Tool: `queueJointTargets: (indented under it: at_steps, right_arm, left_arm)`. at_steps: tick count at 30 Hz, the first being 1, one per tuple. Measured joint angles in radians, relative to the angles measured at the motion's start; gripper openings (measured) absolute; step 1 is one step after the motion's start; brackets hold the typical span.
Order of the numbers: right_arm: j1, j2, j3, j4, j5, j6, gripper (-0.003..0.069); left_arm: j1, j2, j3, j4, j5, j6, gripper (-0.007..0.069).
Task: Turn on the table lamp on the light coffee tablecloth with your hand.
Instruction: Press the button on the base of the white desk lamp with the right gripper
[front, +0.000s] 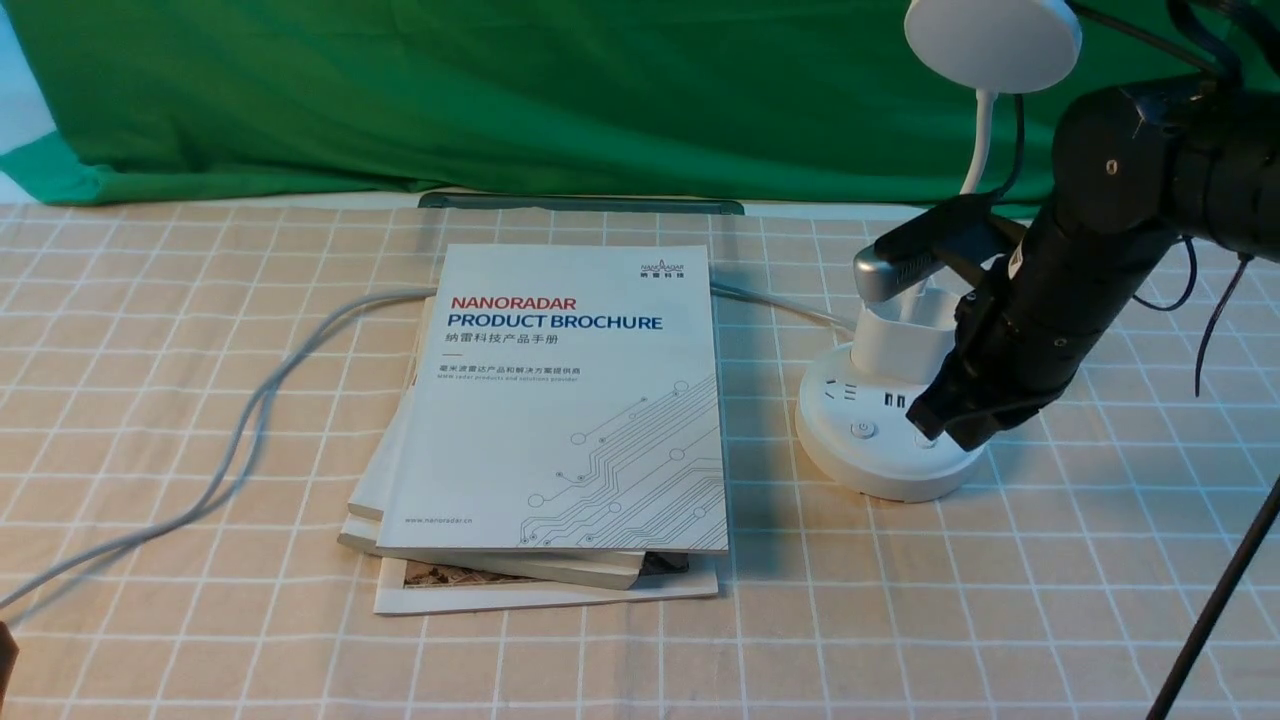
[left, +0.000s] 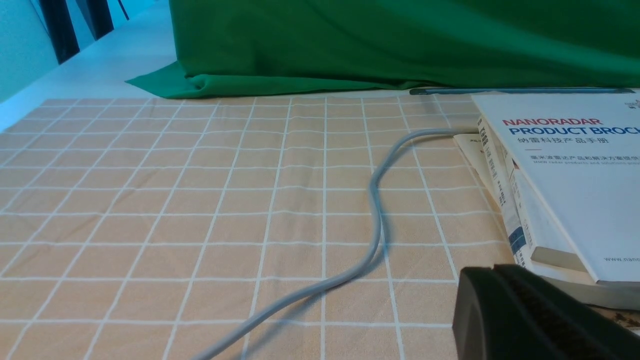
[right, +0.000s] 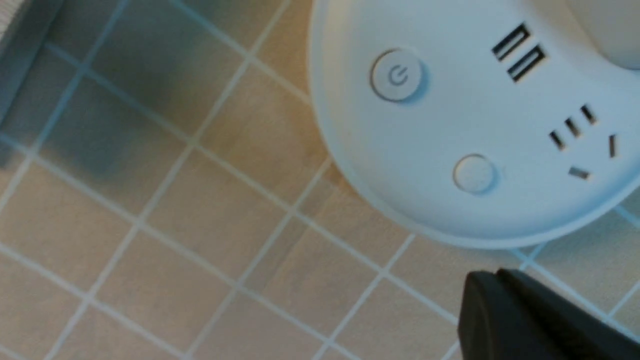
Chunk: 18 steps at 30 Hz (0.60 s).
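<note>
Green backdrop cloth (front: 500, 90) hangs across the rear, its hem lying on the white table (left: 115, 55). Light coffee tablecloth (front: 900, 600) covers the rest of the table; it lies flat, with white grid lines. A dark strip (front: 580, 203) lies at the cloth's rear edge.

Centre: a stack of brochures (front: 570, 400), the top one reading "NANORADAR PRODUCT BROCHURE". A grey cable (front: 250, 420) snakes in from the front left, goes under the stack and comes out toward the lamp.

Table lamp (front: 850, 395) stands on the tablecloth, right of the stack, with its disc head high up at the frame top. The base has a power button (right: 397, 76) and a plain button (right: 474, 173).

Right hand (front: 935, 425) is angled down over the base's right side by the plain button. Its fingers are pressed together and hold nothing. Can't tell if it touches the base.

Left hand (left: 492, 272) is low over the cloth at the front left, fingers together and holding nothing.

A thin black rod (front: 1220, 610) crosses the front right corner.
</note>
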Motion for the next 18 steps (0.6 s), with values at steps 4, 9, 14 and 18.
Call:
queueJointTargets:
  at_steps: [4, 9, 14, 18]
  right_arm:
    - [0.000, 0.028, -0.005, 0.000, -0.032, 0.000, 0.0027]
    - [0.000, 0.036, -0.005, 0.000, -0.097, 0.003, 0.0027]
    - [0.000, 0.036, -0.005, 0.000, -0.126, 0.003, 0.0027]
    - [0.000, 0.041, -0.005, 0.000, -0.129, 0.003, 0.0027]
  left_arm:
    - [0.000, 0.000, 0.000, 0.000, 0.000, 0.000, 0.0021]
    - [0.000, 0.000, 0.000, 0.000, 0.000, 0.000, 0.0021]
    - [0.000, 0.000, 0.000, 0.000, 0.000, 0.000, 0.0021]
    - [0.000, 0.000, 0.000, 0.000, 0.000, 0.000, 0.0021]
